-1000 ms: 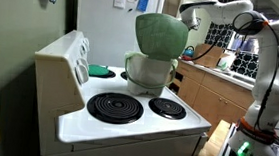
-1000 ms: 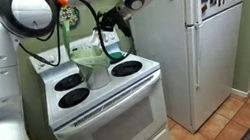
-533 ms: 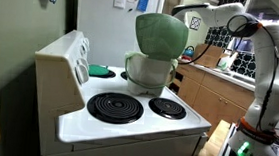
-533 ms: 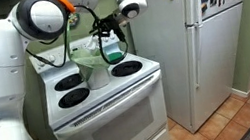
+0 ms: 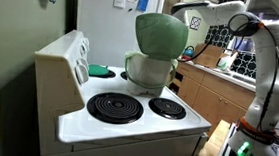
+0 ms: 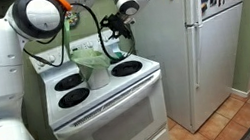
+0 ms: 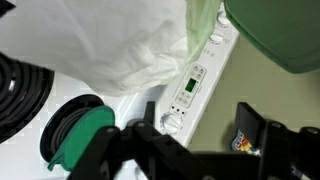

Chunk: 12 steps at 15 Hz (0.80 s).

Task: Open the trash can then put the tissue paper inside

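Note:
The trash can (image 5: 148, 73) stands on the stove top, a small round silvery can with its pale green domed lid (image 5: 159, 34) tipped up and open. In an exterior view the can (image 6: 92, 65) shows a crumpled pale green liner over its rim. My gripper (image 6: 115, 29) hangs just above and behind the raised lid, open, with nothing in it. In the wrist view the gripper (image 7: 200, 140) is open over the stove's control panel, with the liner (image 7: 130, 50) at upper left and the lid (image 7: 270, 30) at upper right. The tissue paper is out of view.
A flat green disc (image 5: 100, 71) (image 7: 85, 135) lies on a back burner. The white stove (image 6: 121, 106) has black coil burners (image 5: 115, 107) in front of the can. A fridge (image 6: 196, 38) stands beside the stove, wooden cabinets (image 5: 213, 99) on the other side.
The jaws have gone from shut on the lid's edge to open and have moved sideways and slightly down. The lid stays tipped up.

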Motion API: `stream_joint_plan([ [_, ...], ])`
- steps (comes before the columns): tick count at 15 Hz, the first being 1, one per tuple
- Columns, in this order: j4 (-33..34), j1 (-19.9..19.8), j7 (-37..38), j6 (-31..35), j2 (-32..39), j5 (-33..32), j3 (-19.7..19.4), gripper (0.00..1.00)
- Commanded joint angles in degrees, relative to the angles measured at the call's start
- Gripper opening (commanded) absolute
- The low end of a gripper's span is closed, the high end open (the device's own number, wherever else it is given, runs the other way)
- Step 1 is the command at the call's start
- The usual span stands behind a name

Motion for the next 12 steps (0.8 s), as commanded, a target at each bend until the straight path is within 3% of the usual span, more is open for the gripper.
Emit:
stream_joint_plan([
  [1, -2.3, 1.3, 2.2, 3.0, -2.3, -2.8, -0.1, 1.0],
  [5, -1.3, 2.6, 3.5, 11.6, -1.0, -9.1, -1.1, 1.0],
  [8, 0.4, 2.2, 9.6, 15.9, 1.9, -14.6, -1.1, 1.0],
  [12, 3.5, 0.9, 16.5, 8.7, 6.5, -21.1, 0.2, 1.0],
])
